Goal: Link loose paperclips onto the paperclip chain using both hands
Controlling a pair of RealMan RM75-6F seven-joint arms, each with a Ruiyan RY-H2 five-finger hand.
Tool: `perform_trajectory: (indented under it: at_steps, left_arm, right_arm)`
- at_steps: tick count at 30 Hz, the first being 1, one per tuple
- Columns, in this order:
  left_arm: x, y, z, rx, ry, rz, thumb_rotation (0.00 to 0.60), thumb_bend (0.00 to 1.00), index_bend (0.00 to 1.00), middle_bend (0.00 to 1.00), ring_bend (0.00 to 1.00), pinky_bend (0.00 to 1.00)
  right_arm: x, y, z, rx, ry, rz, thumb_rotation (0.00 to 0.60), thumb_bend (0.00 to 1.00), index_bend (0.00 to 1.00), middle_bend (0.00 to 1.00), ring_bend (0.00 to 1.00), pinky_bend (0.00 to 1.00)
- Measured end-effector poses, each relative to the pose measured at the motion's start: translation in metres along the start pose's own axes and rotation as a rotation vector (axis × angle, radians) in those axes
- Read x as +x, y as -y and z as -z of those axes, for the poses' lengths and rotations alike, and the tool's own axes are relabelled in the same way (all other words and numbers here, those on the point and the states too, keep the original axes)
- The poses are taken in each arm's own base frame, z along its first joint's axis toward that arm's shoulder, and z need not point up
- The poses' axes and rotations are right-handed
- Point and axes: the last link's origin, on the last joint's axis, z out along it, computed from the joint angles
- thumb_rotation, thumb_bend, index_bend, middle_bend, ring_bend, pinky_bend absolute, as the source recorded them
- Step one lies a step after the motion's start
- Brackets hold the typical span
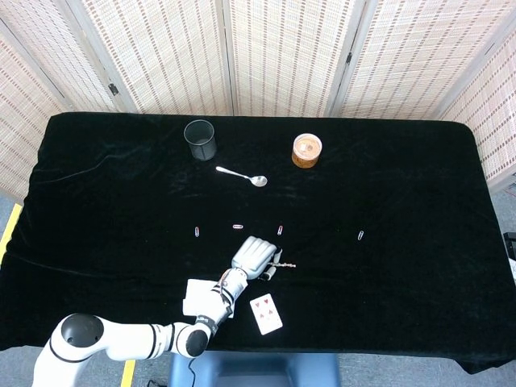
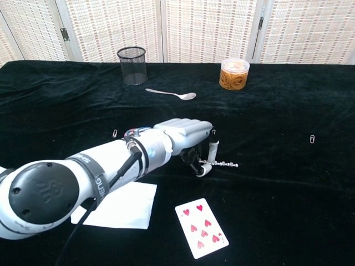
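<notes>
My left hand is near the table's front middle, fingers curled downward. It pinches the left end of a short paperclip chain, which sticks out to the right just above the black cloth. Loose paperclips lie beyond the hand: one at the left, a white one, a red one, and one further right. My right hand shows in neither view.
A black mesh cup, a spoon and an orange jar stand at the back. A playing card and a white paper lie near the front edge.
</notes>
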Motion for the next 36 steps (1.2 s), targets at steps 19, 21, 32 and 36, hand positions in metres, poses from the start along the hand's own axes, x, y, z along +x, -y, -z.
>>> perform_trajectory:
  at_steps: [19,21,32,36]
  left_arm:
    - [0.037,0.048,0.008,0.083,-0.133,0.056,0.600,0.52,0.75,1.00,1.00,1.00]
    - [0.038,0.056,0.005,0.096,-0.134,0.067,0.600,0.52,0.75,1.00,1.00,1.00]
    - [0.039,0.094,-0.018,0.177,-0.112,0.082,0.600,0.51,0.75,1.00,1.00,1.00]
    - [0.040,0.101,-0.024,0.190,-0.115,0.091,0.600,0.51,0.75,1.00,1.00,1.00]
  right_arm:
    - [-0.007,0.006,-0.003,0.011,0.012,0.023,0.600,0.37,0.01,0.00,0.00,0.00]
    - [-0.008,0.007,-0.003,0.011,0.011,0.027,0.600,0.37,0.01,0.00,0.00,0.00]
    - [-0.015,0.008,-0.007,-0.006,0.027,0.043,0.600,0.37,0.01,0.00,0.00,0.00]
    - [-0.016,0.007,-0.010,-0.014,0.035,0.045,0.600,0.37,0.01,0.00,0.00,0.00]
